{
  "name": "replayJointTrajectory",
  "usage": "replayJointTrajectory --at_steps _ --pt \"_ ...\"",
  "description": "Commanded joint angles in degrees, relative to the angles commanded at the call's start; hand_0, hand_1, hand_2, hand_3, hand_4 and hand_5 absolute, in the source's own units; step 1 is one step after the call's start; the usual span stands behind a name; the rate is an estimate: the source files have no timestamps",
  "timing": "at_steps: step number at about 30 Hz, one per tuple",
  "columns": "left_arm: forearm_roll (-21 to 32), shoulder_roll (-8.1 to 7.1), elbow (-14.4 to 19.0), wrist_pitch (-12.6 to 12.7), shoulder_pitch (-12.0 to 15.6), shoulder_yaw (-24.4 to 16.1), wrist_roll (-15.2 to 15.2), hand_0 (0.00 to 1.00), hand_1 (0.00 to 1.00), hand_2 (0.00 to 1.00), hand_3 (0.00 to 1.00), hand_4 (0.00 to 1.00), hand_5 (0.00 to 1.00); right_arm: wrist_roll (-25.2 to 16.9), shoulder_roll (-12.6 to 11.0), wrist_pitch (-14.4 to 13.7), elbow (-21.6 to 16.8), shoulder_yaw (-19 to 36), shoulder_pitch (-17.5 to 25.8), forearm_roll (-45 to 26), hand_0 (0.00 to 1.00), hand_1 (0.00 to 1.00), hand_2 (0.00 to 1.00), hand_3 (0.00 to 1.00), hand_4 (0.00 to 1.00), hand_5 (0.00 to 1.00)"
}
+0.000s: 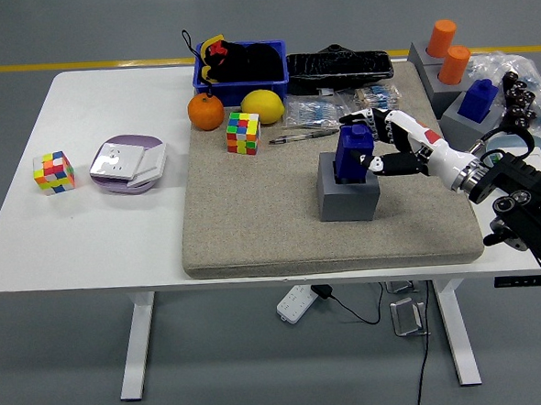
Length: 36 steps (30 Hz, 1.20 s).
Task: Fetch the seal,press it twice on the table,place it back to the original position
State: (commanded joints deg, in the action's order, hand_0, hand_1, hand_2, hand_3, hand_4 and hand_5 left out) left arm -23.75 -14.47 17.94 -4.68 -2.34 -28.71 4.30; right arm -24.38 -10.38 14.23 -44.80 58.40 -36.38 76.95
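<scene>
Right hand reaches in from the right over the beige mat, fingers closed around the blue seal: upper fingers at its top, thumb against its near right side. Seal sits on the grey block, tilted a little, its base at the block's top; cannot tell whether it is seated or just lifted clear. Block stands on the mat, right of centre.

Left arm not in sight.

On the mat's far edge: an orange, a lemon, a colour cube just in front of them, a pen lying to the cube's right. Clear packets behind the pen. Blue bin with black and red items touches the mat's far side; a black wrapped bundle beside it.

Far right: a second grey stand with two orange cylinders, and another blue seal on its own grey block.

Left part of the white table: a second colour cube, and next to it a lilac plate carrying white cards.
</scene>
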Motion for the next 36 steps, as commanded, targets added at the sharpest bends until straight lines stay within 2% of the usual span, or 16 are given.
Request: replayJointTrajectory --at_steps 5,10,19,27,36 --pt "0.0 0.07 0.0 0.0 0.0 -0.1 0.0 0.815 0.824 0.801 0.856 0.851 0.465 -0.1 -0.8 0.1 -1.8 1.6 -0.2 1.1 0.578 0.517 0.555 0.727 0.482 0.002" --pt "-0.1 -0.01 -0.1 -0.1 0.0 -0.2 0.0 0.815 0.824 0.802 0.856 0.852 0.465 -0.3 -2.7 0.1 -3.2 5.1 -0.1 2.9 0.576 0.515 0.551 0.725 0.476 0.002" --pt "-0.1 0.05 -0.1 -0.1 0.2 -0.3 0.0 0.816 0.824 0.803 0.856 0.852 0.464 -0.2 -5.3 -0.4 -2.1 9.6 2.6 4.6 0.576 0.511 0.548 0.724 0.474 0.002" --pt "-0.3 -0.15 0.0 -0.1 0.1 -0.2 0.0 0.816 0.824 0.803 0.856 0.852 0.464 -0.1 -4.9 -1.2 0.5 9.6 5.1 5.5 0.568 0.5 0.534 0.718 0.469 0.002" --pt "-0.3 -0.47 0.1 -0.2 -0.1 0.1 0.0 0.816 0.824 0.802 0.857 0.854 0.466 -0.4 -3.9 -2.0 4.3 8.4 6.1 5.6 0.568 0.499 0.533 0.711 0.467 0.002"
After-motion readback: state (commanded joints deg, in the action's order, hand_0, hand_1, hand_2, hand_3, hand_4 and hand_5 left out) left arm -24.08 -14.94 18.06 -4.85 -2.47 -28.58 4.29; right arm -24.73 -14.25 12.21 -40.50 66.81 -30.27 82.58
